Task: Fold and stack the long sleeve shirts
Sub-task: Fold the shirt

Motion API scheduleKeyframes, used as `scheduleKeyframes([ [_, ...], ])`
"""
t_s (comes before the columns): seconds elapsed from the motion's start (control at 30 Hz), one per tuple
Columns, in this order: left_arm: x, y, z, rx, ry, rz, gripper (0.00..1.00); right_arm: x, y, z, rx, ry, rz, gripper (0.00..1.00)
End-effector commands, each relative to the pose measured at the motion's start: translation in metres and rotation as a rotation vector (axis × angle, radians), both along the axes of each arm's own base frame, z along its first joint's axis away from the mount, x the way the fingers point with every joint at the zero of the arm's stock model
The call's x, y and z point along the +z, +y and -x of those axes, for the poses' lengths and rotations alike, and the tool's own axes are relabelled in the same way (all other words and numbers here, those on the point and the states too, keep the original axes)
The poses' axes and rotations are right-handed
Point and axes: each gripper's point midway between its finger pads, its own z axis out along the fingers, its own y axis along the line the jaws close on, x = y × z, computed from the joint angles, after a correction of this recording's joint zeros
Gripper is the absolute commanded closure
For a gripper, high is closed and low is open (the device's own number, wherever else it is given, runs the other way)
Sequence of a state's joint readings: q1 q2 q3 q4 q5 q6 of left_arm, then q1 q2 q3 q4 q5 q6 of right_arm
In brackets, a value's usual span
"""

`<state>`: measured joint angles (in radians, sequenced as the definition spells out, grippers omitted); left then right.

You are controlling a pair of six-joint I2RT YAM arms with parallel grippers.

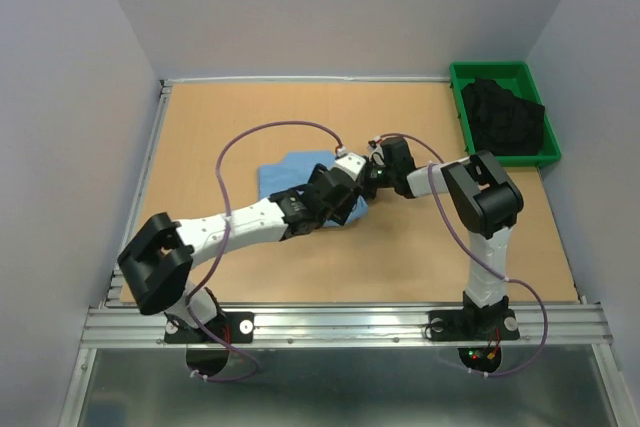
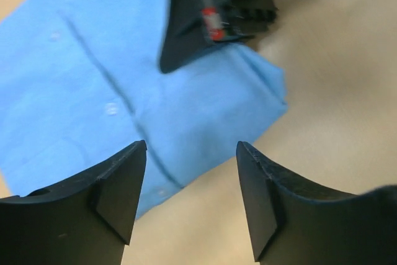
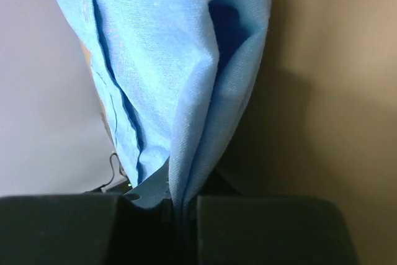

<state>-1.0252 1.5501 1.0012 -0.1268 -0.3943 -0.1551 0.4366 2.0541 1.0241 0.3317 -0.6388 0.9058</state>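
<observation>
The shirt (image 1: pixel 298 175) lies partly folded in the middle of the tabletop (image 1: pixel 220 117), under both arms. The right end effector (image 3: pixel 180 206) is clamped on a bunched fold of it. The left end effector (image 2: pixel 190 150) hangs spread wide above the shirt's edge, holding nothing. The fold is best carried across low and taut, with the left pinning the layer beneath so it cannot slide. Pale walls (image 1: pixel 330 7) enclose the wooden tabletop, and a green bin (image 1: pixel 455 82) of dark clothes (image 1: pixel 505 117) sits at its far right corner
</observation>
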Motion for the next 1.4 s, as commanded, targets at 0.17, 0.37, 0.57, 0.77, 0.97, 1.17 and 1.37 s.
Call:
scheduleKeyframes([
  [0.17,0.125,0.114,-0.061,0.336,-0.222,0.351,0.01,0.022,-0.071,-0.029,0.003,-0.153,0.199,0.99],
  [0.37,0.137,0.204,-0.078,0.570,-0.324,0.396,0.01,0.044,-0.103,-0.042,0.074,-0.251,0.374,0.99],
  [0.57,0.108,0.233,-0.075,0.687,-0.304,0.387,0.01,0.078,-0.139,-0.074,0.138,-0.370,0.629,0.99],
  [0.77,0.087,0.250,-0.071,0.760,-0.306,0.319,0.01,0.121,-0.193,-0.105,0.144,-0.498,0.956,0.99],
  [0.97,0.089,0.255,-0.074,0.796,-0.322,0.321,0.01,0.204,-0.256,-0.137,0.017,-0.607,1.343,0.99],
  [1.17,0.095,0.259,-0.074,0.835,-0.342,0.335,0.01,0.291,-0.283,-0.150,-0.128,-0.717,1.562,0.99],
  [1.37,0.096,0.258,-0.075,0.819,-0.344,0.327,0.01,0.251,-0.250,-0.140,0.004,-0.682,1.698,0.99],
])
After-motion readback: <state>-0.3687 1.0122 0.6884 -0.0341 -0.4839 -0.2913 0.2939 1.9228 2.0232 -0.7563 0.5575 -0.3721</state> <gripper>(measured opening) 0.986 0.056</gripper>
